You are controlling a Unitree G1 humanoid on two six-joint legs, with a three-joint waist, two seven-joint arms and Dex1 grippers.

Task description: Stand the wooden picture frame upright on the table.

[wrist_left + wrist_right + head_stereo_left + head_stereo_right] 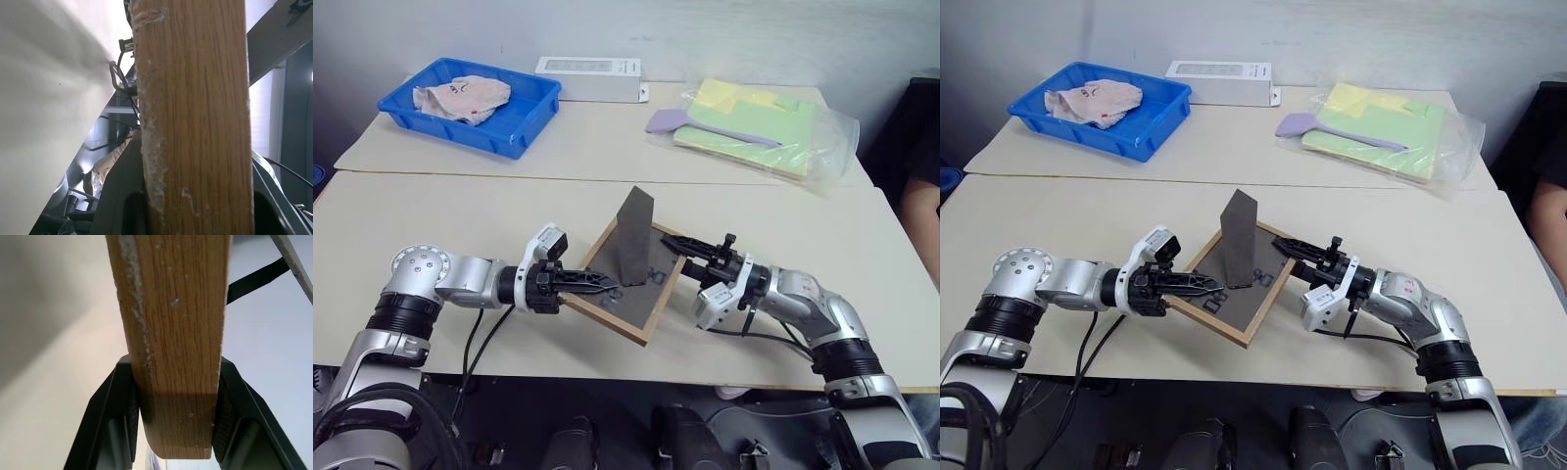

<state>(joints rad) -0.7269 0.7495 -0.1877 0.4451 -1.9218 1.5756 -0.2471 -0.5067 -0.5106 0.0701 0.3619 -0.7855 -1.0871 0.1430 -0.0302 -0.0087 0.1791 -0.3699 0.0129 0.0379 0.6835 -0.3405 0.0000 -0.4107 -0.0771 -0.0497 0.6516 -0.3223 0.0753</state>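
I've got the frame (631, 279) pinched from both sides now, low over the near part of the table (460, 211): my left gripper (602, 284) is clamped on the wooden edge at its left side, my right gripper (675, 242) is closed on the edge at the far right corner, and both wrist views show wood wedged between my black fingers (222, 406). The frame lies back-up, dark backing facing me and the ceiling, picture side turned down toward the table, so it points the wrong way for standing. Its long axis runs diagonally, from the near corner close to the table's front edge up toward the far right, and the whole thing sits tilted rather than flat. The stand (634, 235) is already folded out, sticking up like a fin from the middle of the back. Here's what worries me: these are thin edge grips, and if my two wrists don't roll together as I tip it up, the wood could twist out of one pair of fingers and the frame slaps back down, or skids off the near edge, which is close. The stand could also fold or catch if it meets the table at a bad angle, and then the frame would topple forward onto its face once I let go
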